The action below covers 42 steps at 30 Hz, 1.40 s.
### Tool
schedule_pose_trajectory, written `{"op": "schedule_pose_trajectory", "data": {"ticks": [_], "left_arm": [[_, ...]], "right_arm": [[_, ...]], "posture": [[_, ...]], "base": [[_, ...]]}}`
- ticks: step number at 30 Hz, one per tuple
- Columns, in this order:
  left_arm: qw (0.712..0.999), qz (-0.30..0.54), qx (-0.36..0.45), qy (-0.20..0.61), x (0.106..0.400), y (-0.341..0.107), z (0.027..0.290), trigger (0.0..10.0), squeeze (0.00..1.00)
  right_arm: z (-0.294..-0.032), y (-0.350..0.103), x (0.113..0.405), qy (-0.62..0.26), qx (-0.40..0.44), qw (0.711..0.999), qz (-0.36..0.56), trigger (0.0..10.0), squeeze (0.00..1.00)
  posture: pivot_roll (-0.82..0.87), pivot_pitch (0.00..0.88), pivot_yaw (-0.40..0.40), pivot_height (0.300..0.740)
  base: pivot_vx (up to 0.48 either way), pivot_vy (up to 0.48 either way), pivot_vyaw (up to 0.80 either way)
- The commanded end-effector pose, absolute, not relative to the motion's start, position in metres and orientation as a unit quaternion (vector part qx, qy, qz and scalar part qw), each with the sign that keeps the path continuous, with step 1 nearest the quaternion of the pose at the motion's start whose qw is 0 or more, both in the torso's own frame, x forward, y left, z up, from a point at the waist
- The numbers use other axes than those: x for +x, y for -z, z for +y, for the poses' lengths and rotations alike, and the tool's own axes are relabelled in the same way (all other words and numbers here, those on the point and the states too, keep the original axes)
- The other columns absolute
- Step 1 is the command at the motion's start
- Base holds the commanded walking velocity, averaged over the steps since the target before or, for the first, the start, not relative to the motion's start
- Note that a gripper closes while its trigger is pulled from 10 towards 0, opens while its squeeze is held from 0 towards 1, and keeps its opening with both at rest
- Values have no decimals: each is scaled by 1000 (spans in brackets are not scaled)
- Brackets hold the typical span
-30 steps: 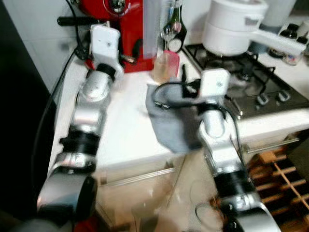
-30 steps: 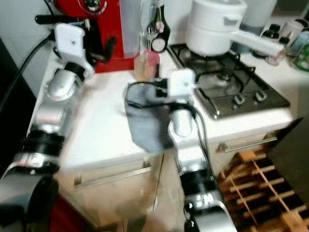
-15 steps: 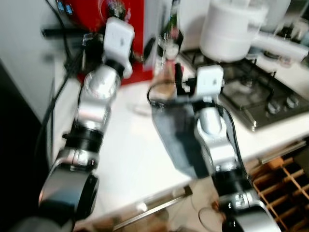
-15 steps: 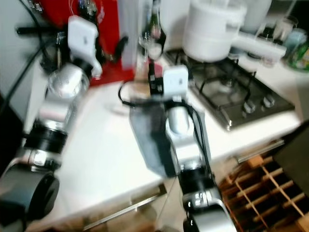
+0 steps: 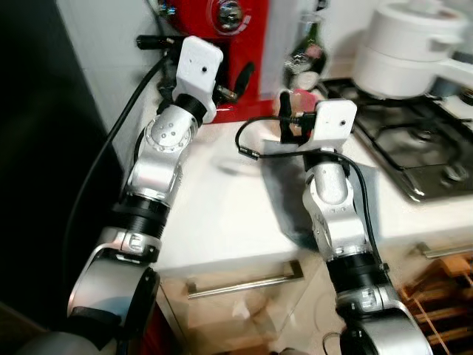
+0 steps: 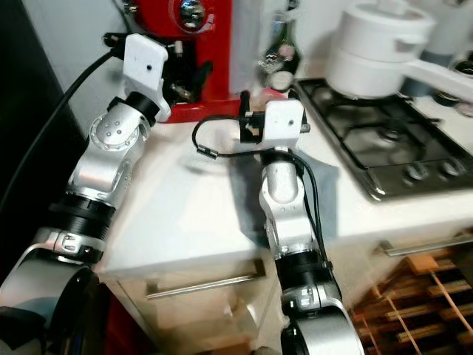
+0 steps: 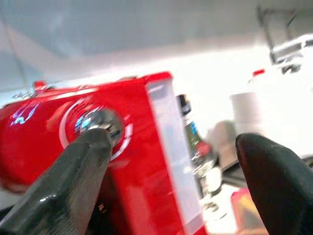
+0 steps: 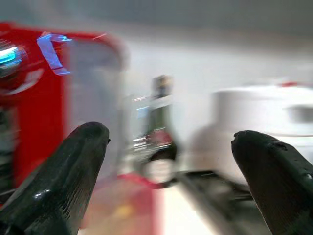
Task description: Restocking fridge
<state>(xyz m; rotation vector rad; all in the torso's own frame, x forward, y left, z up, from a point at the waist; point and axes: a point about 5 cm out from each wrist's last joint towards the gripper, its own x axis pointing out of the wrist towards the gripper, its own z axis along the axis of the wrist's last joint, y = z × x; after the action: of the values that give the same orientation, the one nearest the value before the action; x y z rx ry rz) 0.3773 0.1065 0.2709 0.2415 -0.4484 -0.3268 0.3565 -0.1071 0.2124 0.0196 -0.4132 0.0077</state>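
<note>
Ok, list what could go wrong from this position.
1. The right hand is open and aimed toward the pink cup and dark bottle; a forward push could topple them.
2. The left hand, open, sits close to the red coffee machine and may bump it.
3. The right arm's loose black cable could snag.

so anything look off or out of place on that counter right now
One thing: a grey cloth lies rumpled on the white counter under the right arm, one corner drooping over the front edge. Otherwise the red machine, dark bottle and white pot on the hob stand upright, with no spill visible.
</note>
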Motion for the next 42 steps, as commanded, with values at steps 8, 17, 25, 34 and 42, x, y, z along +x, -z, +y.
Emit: {"op": "schedule_pose_trajectory", "data": {"ticks": [8, 17, 25, 34, 42], "left_arm": [[959, -215, 128, 130, 371, -268, 128, 10000, 0], [967, -199, 156, 32, 348, -256, 176, 10000, 0], [982, -166, 78, 33, 329, -230, 160, 10000, 0], [986, -152, 54, 43, 339, -225, 137, 10000, 0], [987, -149, 51, 41, 340, -226, 138, 10000, 0]], "right_arm": [[-108, -213, 365, 3, 17, 981, -194, 10000, 0], [-111, -220, 376, 4, 28, 981, -192, 10000, 0], [-119, -194, 351, 16, -5, 981, -195, 10000, 0], [-127, -189, 345, 22, -19, 982, -188, 10000, 0], [-124, -191, 343, 10, -28, 981, -192, 10000, 0]], "posture": [[-51, 0, -14, 740], [53, 0, -74, 740], [-3, 0, -41, 740], [-53, 0, -33, 740], [-54, 0, -36, 740]], "base": [[0, 0, 0], [0, 0, 0], [0, -56, 0], [83, -420, 0], [268, -395, 0]]}}
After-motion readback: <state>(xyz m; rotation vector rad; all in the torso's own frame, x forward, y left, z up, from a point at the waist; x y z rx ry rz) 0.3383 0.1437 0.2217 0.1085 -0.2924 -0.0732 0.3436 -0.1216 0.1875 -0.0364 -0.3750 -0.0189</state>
